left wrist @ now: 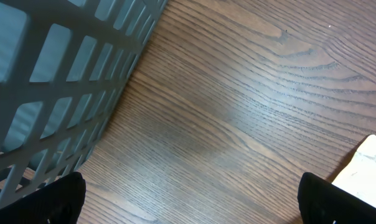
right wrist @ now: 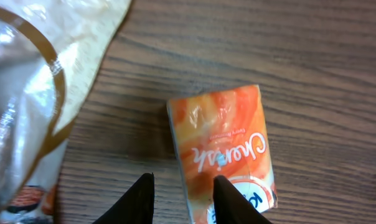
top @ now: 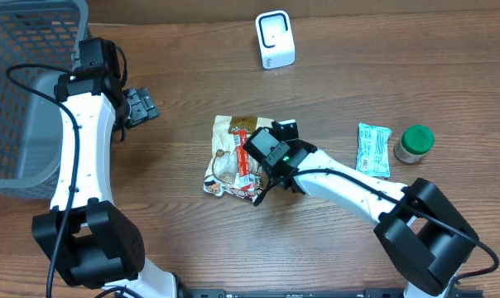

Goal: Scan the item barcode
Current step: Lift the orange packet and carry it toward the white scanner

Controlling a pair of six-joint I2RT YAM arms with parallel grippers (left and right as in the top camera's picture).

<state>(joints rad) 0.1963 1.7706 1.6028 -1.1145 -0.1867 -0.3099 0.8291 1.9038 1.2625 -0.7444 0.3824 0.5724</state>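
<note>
one left gripper (left wrist: pixel 200 208), my fingers spread wide over the wood-grain table (left wrist: pixel 238 93), beside one grey plastic lattice basket (left wrist: pixel 57 81); one right gripper (right wrist: pixel 183 186), fingers set close astride the corner of one glossy orange packet (right wrist: pixel 222 149); whether i pinch it i cannot tell; it lies flat on the wood just beside one crinkled tan-and-clear snack bag (right wrist: pixel 32 93); its white script i can't read surely; one white boxy scanner (top: pixel 275 40), one teal sachet (top: pixel 374 149), one green-lidded jar (top: pixel 415 143).
</note>
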